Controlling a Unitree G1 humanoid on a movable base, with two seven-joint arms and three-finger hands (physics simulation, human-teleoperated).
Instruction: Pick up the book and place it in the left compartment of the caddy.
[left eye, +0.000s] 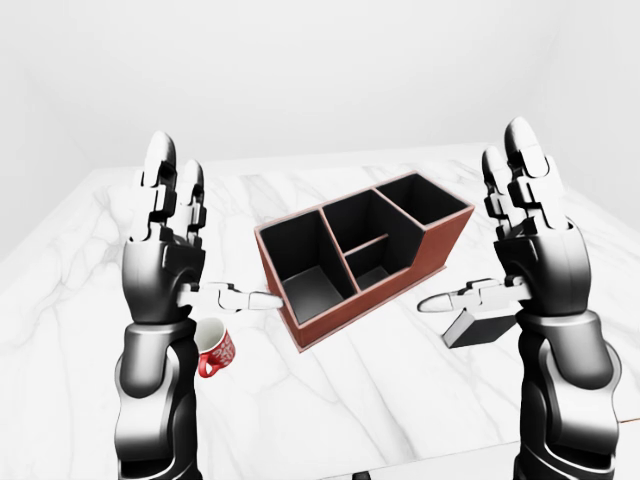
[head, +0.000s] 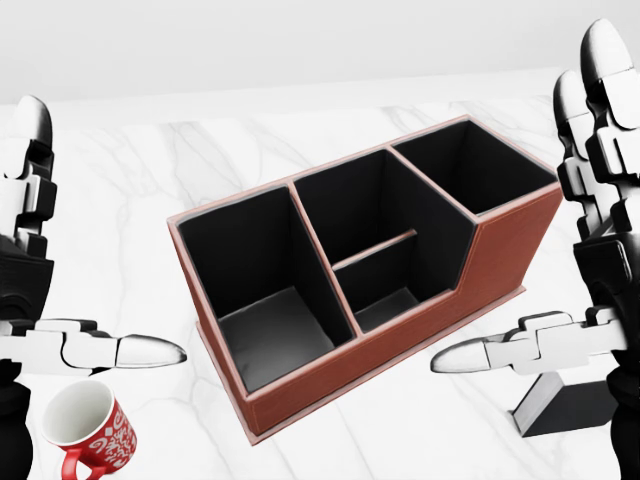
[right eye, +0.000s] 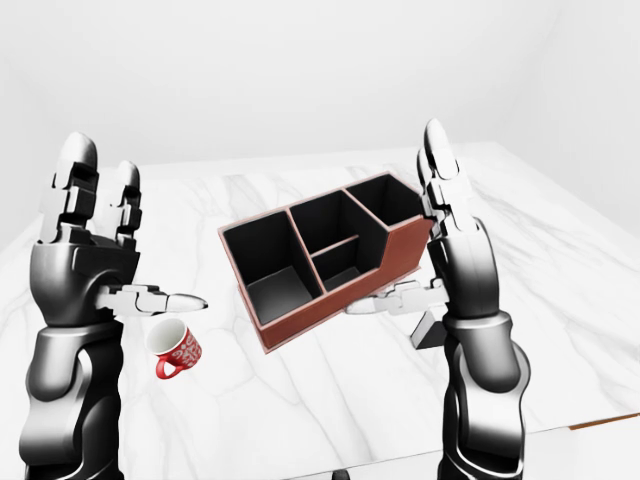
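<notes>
My left hand (left eye: 165, 235) and right hand (left eye: 530, 235) are both raised with fingers spread wide, holding nothing. The book (left eye: 480, 328) lies toward the desk's (left eye: 400, 400) right edge, just beside the caddy (head: 500, 260), below my right hand. I judge I should lower the right hand and close on its spine.

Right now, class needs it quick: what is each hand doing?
Left hand: open, fingers raised, holding nothing.
Right hand: open, holding nothing; book lies beneath it.

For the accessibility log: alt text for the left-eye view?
Both robot hands, left hand and right hand, are raised open either side of a brown caddy on a white marble table; dark book lies below the right hand, red mug by the left.
</notes>
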